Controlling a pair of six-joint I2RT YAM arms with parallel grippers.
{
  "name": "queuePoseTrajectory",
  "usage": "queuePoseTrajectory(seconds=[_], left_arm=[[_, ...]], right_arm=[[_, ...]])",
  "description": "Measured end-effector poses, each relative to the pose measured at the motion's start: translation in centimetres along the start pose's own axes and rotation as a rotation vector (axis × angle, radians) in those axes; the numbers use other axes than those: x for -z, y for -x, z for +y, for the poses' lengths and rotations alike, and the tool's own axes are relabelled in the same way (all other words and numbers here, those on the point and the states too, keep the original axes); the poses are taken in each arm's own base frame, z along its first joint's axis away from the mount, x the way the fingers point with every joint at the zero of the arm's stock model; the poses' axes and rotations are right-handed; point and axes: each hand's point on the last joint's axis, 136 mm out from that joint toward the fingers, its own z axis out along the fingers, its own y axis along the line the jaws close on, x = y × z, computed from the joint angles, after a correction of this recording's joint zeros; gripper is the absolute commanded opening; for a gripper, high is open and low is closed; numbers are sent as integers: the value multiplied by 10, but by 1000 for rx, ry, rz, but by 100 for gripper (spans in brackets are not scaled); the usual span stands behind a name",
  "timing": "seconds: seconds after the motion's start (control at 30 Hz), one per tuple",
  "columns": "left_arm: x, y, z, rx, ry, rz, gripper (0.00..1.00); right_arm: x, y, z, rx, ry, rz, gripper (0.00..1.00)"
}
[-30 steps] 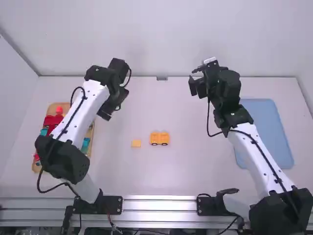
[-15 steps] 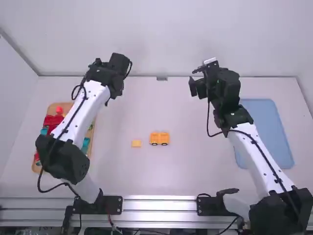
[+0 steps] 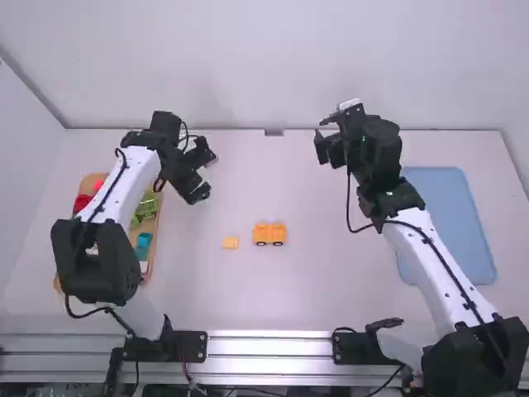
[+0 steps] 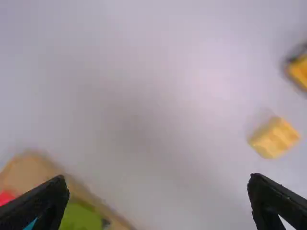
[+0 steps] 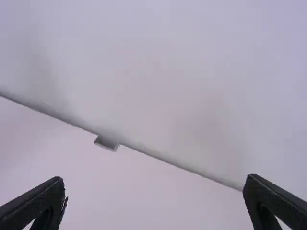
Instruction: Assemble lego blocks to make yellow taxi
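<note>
So, nearest stuff first: the little yellow block [image 3: 230, 242] sits on the worktop [image 3: 273, 302], a bit nearer the near edge than the far one. Just right of it and a hair farther back is the yellow car [image 3: 269, 234] on its wheels, about midway between the left and right edges. The tray [image 3: 154, 251] is over by the left edge, teal block [image 3: 143, 241] along its right side, green block [image 3: 147, 208] farther up that side, left arm [image 3: 117, 186] crossing above. Blue mat's [image 3: 450, 223] by the right edge. Left gripper [image 3: 207, 174] hangs off the tray's far right corner, fingers wide apart, nothing between. Right gripper [image 3: 322, 135] is up toward the far edge, also spread and empty.
</note>
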Motion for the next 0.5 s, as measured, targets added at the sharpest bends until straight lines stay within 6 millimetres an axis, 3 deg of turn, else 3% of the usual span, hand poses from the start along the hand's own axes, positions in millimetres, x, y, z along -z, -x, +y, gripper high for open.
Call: queuePoseTrajectory(seconds=[0.17, 0.37, 0.5], left_arm=[[-10, -1, -50, -252, -281, -246, 99], [-31, 9, -75, -470, -315, -488, 99], [-50, -1, -92, -522, -323, -561, 99]], right_arm=[[0, 0, 0, 0, 1, -1, 99], [0, 0, 0, 1, 0, -1, 98], [0, 0, 0, 1, 1, -1, 99]])
